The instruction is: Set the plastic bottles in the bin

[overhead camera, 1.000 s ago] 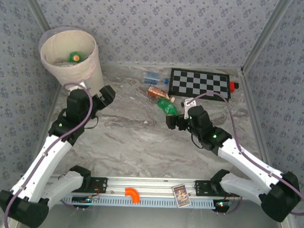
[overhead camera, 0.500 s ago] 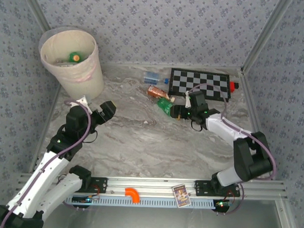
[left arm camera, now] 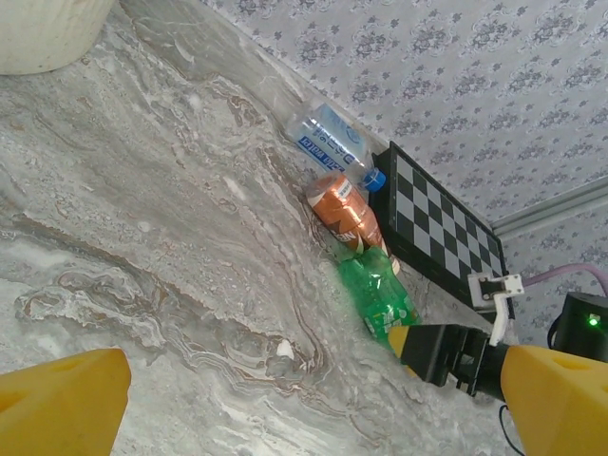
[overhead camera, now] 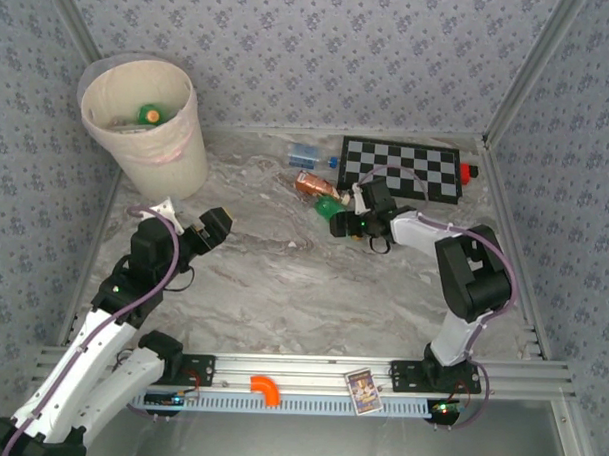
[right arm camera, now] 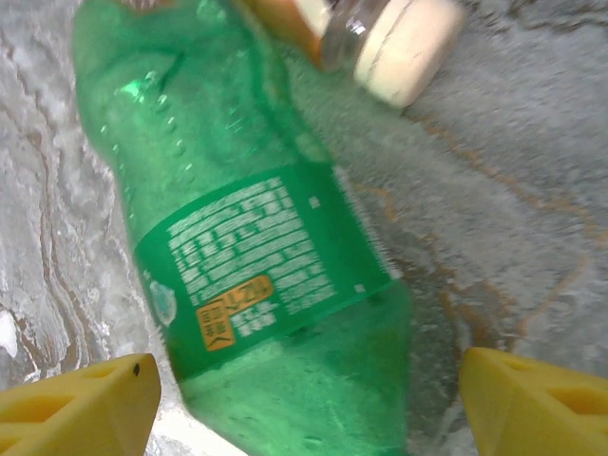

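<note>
tall pale peach-beige lined bin (overhead camera: 138,112): 10 o'clock on marbled grey counter (overhead camera: 283,277) | left gripper (overhead camera: 195,222): bin's 5 o'clock, jaws spread wide, holding nothing | green plastic bottle (right arm camera: 256,237): lying near 12 o'clock, touching orange-labelled bottle (left arm camera: 344,211) | right gripper (right arm camera: 304,399): jaws apart, straddling green bottle
</note>
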### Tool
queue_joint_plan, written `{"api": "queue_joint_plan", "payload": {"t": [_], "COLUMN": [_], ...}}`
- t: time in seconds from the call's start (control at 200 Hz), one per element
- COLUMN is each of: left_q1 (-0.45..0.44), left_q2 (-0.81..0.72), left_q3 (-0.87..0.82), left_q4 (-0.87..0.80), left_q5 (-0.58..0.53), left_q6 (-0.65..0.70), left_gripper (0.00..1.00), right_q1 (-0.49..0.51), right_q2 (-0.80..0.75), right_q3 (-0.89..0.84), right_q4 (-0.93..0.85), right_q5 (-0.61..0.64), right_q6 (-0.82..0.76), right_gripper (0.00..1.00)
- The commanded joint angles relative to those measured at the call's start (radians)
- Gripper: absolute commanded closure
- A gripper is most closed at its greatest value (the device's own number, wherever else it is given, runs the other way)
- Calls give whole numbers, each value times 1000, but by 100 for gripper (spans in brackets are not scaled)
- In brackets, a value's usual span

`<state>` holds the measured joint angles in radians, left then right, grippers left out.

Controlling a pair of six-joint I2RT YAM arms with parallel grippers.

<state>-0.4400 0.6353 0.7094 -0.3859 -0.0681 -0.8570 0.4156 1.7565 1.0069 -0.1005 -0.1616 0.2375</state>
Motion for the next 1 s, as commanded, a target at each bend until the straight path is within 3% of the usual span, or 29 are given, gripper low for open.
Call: {"api": "queue_joint_plan", "payload": {"t": [0.0, 0.48, 0.994], "left_q1": [-4, -5, -4], "left_q2": [-13, -24, -47], "left_q3": [0, -13, -17], "left_q4": [5, 6, -8], "left_q5": [-1, -9, -20], "left_q6": [-6, -22, -24], "left_gripper": [0, 0, 0], "right_q1": [30, 124, 186], "right_q2": [25, 78, 18], "right_q3": [24, 59, 29], "right_q4": [-8, -36, -26], "right_q5": [8, 106, 148], "right_q6": [-34, -97, -135], "right_gripper": [16, 35, 51]}}
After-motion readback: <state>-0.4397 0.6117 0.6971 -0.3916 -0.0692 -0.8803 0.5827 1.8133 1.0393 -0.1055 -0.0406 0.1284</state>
